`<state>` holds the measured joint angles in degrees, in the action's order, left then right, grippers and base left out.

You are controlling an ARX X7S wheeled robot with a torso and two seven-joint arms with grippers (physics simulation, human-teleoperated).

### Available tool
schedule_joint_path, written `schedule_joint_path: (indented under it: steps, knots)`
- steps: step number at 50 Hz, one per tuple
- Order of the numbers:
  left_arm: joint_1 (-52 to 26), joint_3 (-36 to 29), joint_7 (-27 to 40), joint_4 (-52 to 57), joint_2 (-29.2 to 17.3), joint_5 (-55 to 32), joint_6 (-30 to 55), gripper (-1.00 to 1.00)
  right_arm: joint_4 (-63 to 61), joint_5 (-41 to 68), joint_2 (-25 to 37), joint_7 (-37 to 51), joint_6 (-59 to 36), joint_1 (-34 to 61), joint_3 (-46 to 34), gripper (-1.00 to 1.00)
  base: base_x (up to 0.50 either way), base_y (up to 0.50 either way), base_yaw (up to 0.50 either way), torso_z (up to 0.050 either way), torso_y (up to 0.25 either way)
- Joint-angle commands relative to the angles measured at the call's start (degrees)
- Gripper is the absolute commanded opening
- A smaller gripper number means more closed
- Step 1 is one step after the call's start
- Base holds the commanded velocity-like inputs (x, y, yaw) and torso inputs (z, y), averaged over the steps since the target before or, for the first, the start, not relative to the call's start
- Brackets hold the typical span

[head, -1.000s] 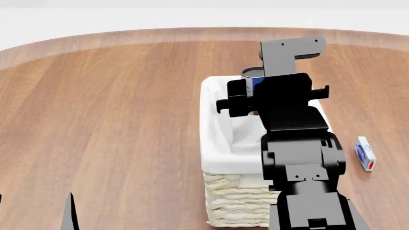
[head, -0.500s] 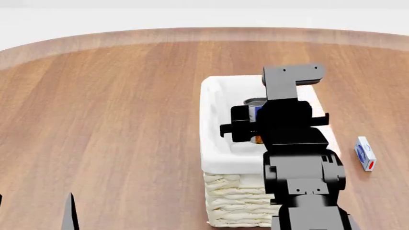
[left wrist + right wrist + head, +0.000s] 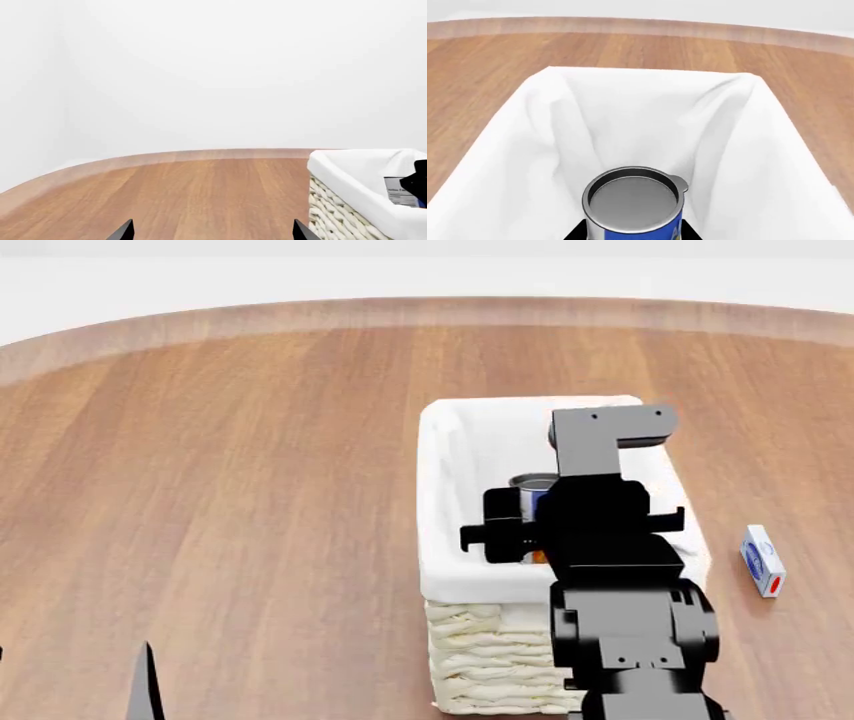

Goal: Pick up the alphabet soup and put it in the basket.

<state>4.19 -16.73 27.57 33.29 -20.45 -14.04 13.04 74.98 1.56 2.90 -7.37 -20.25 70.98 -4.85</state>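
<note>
Round wooden table [image 3: 240,490], plain white wall [image 3: 233,75] behind, soft even light

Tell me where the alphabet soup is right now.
In the head view the alphabet soup sits right of centre, held upright by the right gripper inside the basket, within its white liner.

The alphabet soup [image 3: 402,191] can shows a white panel with small dark print in the left wrist view, too tiny to read. The small white-and-blue box [image 3: 762,560] on the table bears no legible lettering.
</note>
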Motion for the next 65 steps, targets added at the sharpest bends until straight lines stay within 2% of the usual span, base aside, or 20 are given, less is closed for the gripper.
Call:
schedule_joint_path:
  steps: [1, 3, 4, 19, 22, 25, 31, 41, 55, 58, 62, 65]
  knots:
    - [0.0, 0.0, 0.2, 0.0, -0.1, -0.2, -0.1, 1.0, 0.0, -1.3, 0.1, -0.6, 0.6, -0.6, 0.5, -1.0, 0.0, 0.0, 0.0, 0.0, 0.0]
    - [0.0, -0.1, 0.2, -0.1, -0.2, -0.2, -0.1, 1.0, 0.0, -1.4, 0.0, -0.3, 1.0, -0.6, 0.5, -1.0, 0.0, 0.0, 0.0, 0.0, 0.0]
    - [-0.1, -0.1, 0.3, 0.0, -0.2, -0.1, -0.1, 1.0, 0.0, -1.2, 0.1, 0.4, 1.2, -0.5, 0.9, 1.0, 0.0, 0.0, 0.0, 0.0, 0.0]
    - [-0.2, -0.3, 0.5, -0.3, -0.3, -0.2, -0.2, 1.0, 0.0, -1.4, 0.2, 0.2, 2.4, -0.2, 1.1, 1.0, 0.0, 0.0, 0.0, 0.0, 0.0]
    - [-0.2, -0.3, 0.6, -0.2, -0.4, -0.2, -0.2, 1.0, 0.0, -0.9, 0.3, 1.0, 7.9, -0.1, 2.0, 1.0, 0.0, 0.0, 0.0, 0.0, 0.0]
    - [-0.2, -0.3, 0.6, -0.3, -0.4, -0.2, -0.3, 1.0, 0.0, -0.6, 0.2, 1.5, 18.3, 0.1, 3.1, 1.0, 0.0, 0.0, 0.0, 0.0, 0.0]
    - [-0.3, -0.4, 0.7, -0.4, -0.4, -0.2, -0.3, 1.0, 0.0, -0.1, 0.1, 1.5, 27.2, 1.0, 5.6, 1.0, 0.0, 0.0, 0.0, 0.0, 0.0]
    - [-0.2, -0.6, 0.9, -0.4, -0.5, -0.2, -0.3, 1.0, 0.0, -0.2, -0.6, 0.1, 36.3, 2.8, 8.4, 1.0, 0.0, 0.0, 0.0, 0.0, 0.0]
    - [-0.3, -0.7, 1.1, -0.3, -0.7, -0.4, -0.3, 1.0, -1.1, 2.7, -2.3, -3.5, 41.3, 8.1, 10.3, 1.0, 0.0, 0.0, 0.0, 0.0, 0.0]
    - [-0.3, -0.8, 1.2, -0.3, -0.7, -0.3, -0.3, 1.0, -6.3, 4.2, -2.0, -5.2, 39.3, 8.0, 10.5, 1.0, 0.0, 0.0, 0.0, 0.0, 0.0]
    - [-0.4, -0.9, 1.3, 0.0, -0.8, -0.4, 0.0, 1.0, -32.4, 5.6, -2.0, -4.5, 26.9, 0.7, 8.7, 1.0, 0.0, 0.0, 0.0, 0.0, 0.0]
    - [-0.4, -0.8, 1.3, 0.1, -0.9, -0.4, -0.1, 1.0, -43.8, 6.4, -1.7, -3.5, 21.3, -2.3, 7.4, 1.0, 0.0, 0.0, 0.0, 0.0, 0.0]
